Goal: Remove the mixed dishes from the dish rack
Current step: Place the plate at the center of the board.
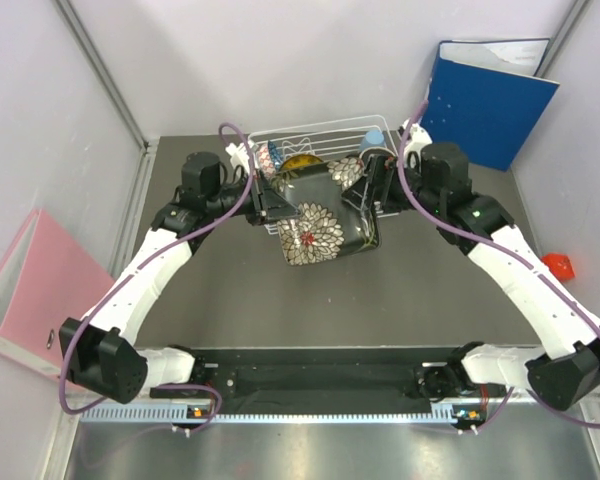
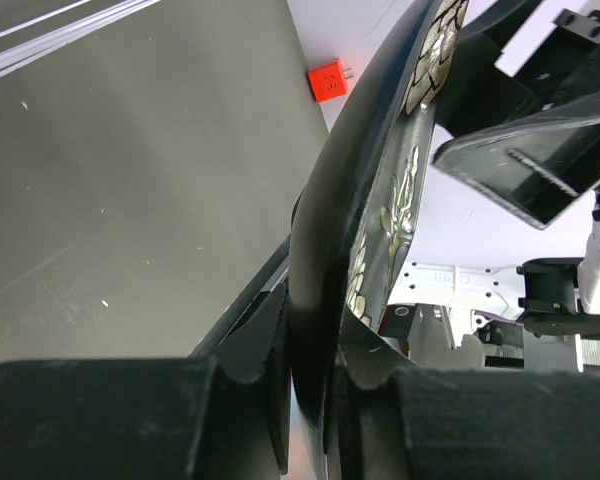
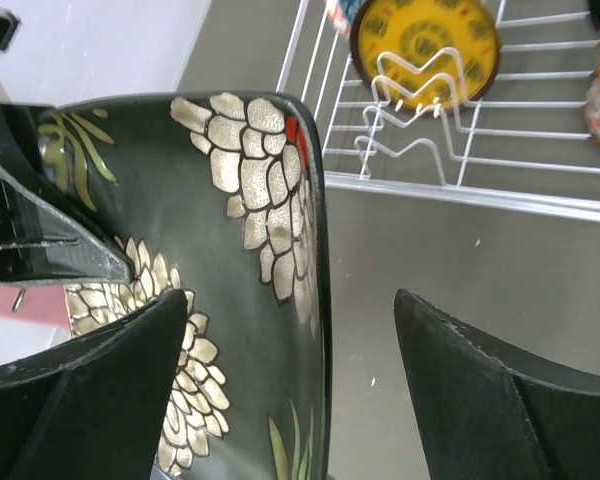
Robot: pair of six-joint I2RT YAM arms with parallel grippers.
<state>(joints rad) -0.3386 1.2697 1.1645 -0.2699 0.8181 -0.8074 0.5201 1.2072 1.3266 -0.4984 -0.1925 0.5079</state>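
Note:
The black square floral plate hangs tilted above the table, just in front of the white wire dish rack. My left gripper is shut on the plate's left rim, which is pinched between its fingers in the left wrist view. My right gripper is open astride the plate's right edge, one finger over the plate's face and the other beyond the rim. The small yellow plate stands in the rack's slots. The light blue cup sits at the rack's right end.
A blue binder leans at the back right. A pink binder lies at the left. A small red block sits on the table at the right and also shows in the left wrist view.

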